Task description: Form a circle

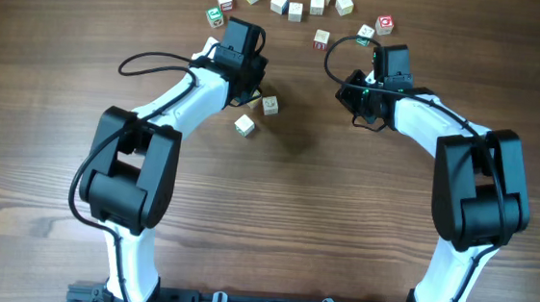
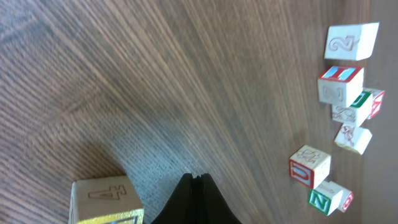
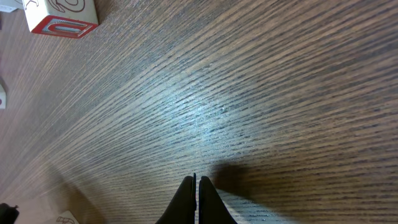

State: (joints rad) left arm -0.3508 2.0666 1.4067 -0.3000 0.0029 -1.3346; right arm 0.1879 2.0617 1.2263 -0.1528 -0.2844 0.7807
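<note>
The circle is a loose arc of small wooden letter cubes (image 1: 296, 10) along the far side of the table, also seen at the right edge of the left wrist view as stacked-looking cubes (image 2: 341, 87). A cube marked 4 with a yellow face (image 2: 106, 199) lies just left of my left gripper (image 2: 198, 177), apart from it; overhead this cube (image 1: 270, 105) sits below the arc. My left gripper (image 1: 255, 94) is shut and empty. Over bare wood, the right gripper (image 3: 197, 179) (image 1: 352, 92) is also shut and holds nothing.
Another pale cube (image 1: 244, 125) lies loose nearer the front, left of centre. A red-marked cube (image 3: 61, 15) shows in the top left corner of the right wrist view. Black cables loop from both wrists over the brown wooden table (image 1: 285, 200).
</note>
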